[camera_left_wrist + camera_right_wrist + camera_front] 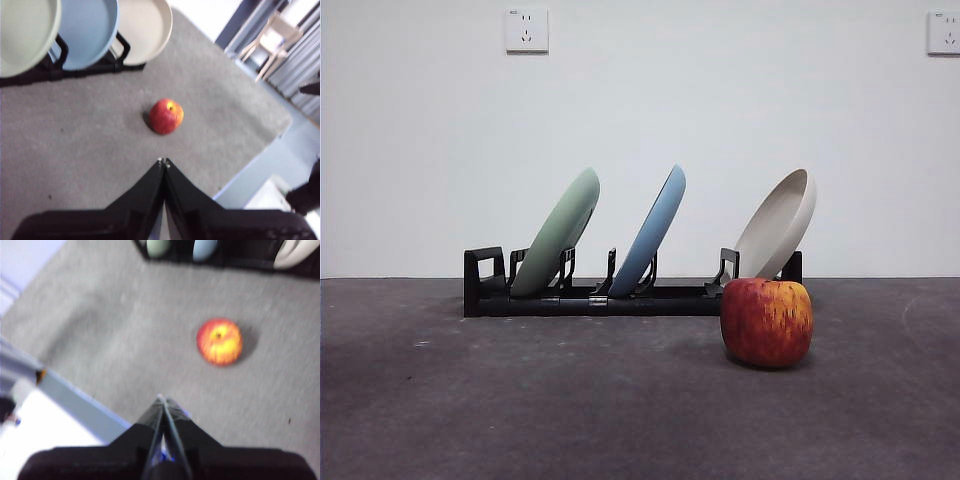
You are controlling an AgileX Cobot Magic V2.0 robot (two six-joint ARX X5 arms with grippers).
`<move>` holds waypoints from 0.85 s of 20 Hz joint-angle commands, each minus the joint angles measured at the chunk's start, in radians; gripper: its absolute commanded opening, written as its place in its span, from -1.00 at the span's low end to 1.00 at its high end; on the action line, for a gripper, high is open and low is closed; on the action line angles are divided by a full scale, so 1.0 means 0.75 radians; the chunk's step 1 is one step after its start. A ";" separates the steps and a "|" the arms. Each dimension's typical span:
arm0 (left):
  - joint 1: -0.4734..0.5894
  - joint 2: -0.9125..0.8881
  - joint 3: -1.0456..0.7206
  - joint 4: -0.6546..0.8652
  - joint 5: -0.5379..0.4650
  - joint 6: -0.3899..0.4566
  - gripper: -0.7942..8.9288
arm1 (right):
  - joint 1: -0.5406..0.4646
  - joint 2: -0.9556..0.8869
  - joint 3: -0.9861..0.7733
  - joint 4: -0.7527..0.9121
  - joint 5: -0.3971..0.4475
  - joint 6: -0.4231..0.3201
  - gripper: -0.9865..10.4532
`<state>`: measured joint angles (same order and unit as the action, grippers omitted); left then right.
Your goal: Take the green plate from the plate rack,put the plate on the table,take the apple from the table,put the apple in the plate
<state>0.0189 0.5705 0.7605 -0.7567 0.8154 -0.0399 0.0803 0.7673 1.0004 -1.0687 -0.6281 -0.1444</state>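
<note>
Three plates stand leaning in the plate rack [600, 298] at the back of the table [520, 400]: the green plate [558, 233] at one end, a light blue plate [650, 232] in the middle slot, a beige plate [778, 224] at the far end. The apple [766, 321] sits on the table in front of the rack, below the beige plate and apart from it. Neither arm shows in the front view. The left gripper [163, 161] hangs above bare table, jaws pressed together, the apple ahead of it and the rack beyond. The right gripper [162, 398] is likewise closed, nothing held, high over the table near its edge, well apart from the apple. Nothing started; the plate is not yet lifted. Judgement: the green plate looks rigid, matte and smooth, probably breakable if dropped. Its raised upper rim stands clear of the dividers and is the likely place to pinch, lifting along the plate's lean. The apple looks firm and round, so it may roll; grip across its widest part.
</note>
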 commanded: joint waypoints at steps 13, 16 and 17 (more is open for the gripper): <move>-0.022 0.030 0.087 -0.216 -0.001 0.228 0.47 | 0.062 0.076 0.036 -0.153 -0.002 -0.052 0.38; -0.028 0.039 0.087 -0.178 -0.004 0.228 0.47 | 0.063 0.076 0.036 -0.153 -0.002 -0.048 0.38; -0.032 0.044 0.088 -0.158 -0.005 0.227 0.47 | 0.063 0.076 0.036 -0.153 -0.002 -0.048 0.38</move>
<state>-0.0017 0.6022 0.8230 -0.8841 0.8139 0.1135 0.1249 0.8253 1.0260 -1.1851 -0.6277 -0.1875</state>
